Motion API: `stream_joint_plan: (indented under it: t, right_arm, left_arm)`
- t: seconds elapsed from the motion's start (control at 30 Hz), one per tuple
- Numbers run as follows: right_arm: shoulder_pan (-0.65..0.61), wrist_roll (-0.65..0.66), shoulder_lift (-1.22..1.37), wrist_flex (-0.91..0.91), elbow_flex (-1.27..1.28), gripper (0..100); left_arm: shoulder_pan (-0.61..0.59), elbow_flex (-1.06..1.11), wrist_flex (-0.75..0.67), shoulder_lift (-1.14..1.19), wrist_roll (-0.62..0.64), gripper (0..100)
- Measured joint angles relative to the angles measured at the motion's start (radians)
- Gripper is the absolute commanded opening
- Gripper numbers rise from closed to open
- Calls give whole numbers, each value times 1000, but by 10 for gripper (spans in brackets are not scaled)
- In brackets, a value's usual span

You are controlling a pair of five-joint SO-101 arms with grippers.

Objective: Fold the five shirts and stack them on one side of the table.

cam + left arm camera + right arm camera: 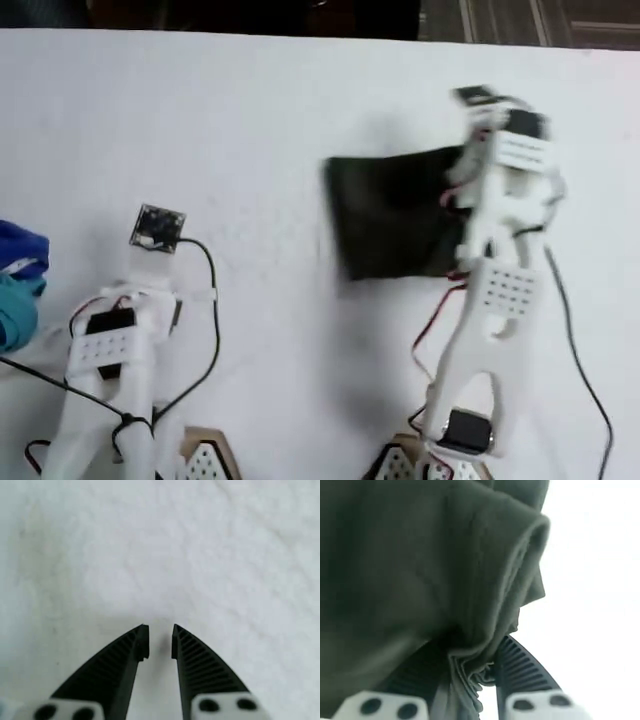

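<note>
A dark green-black shirt point(390, 215) is held folded into a rough rectangle above the white table point(250, 120), right of centre. The right arm point(500, 230) stretches over the shirt's right edge. In the right wrist view my right gripper point(472, 675) is shut on a bunched fold of that shirt point(410, 570), and the cloth is pinched between the fingers, which are mostly in view. The left arm point(110, 335) sits at the near left. My left gripper point(159, 642) hovers over bare table, its fingers almost together with nothing between them.
A blue shirt point(20, 250) and a teal shirt point(15, 310) are piled at the table's left edge, close to the left arm. Cables point(210, 300) trail from both arms near the front edge. The table's far edge meets a dark floor.
</note>
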Motion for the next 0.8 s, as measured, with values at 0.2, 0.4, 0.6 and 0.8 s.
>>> stream_joint_plan:
  t: [0.2,0.4,0.6,0.8]
  right_arm:
    - [137,69,77,-155,-120,19]
    - [195,103,124,-400,-146,19]
    - [216,104,146,-572,-147,19]
    - [232,104,236,-686,-147,19]
  left_arm:
    - [0,0,0,0,0,102]
    - [-2,0,0,0,0,102]
    - [-2,0,0,0,-2,102]
    - [-2,0,0,0,-2,102]
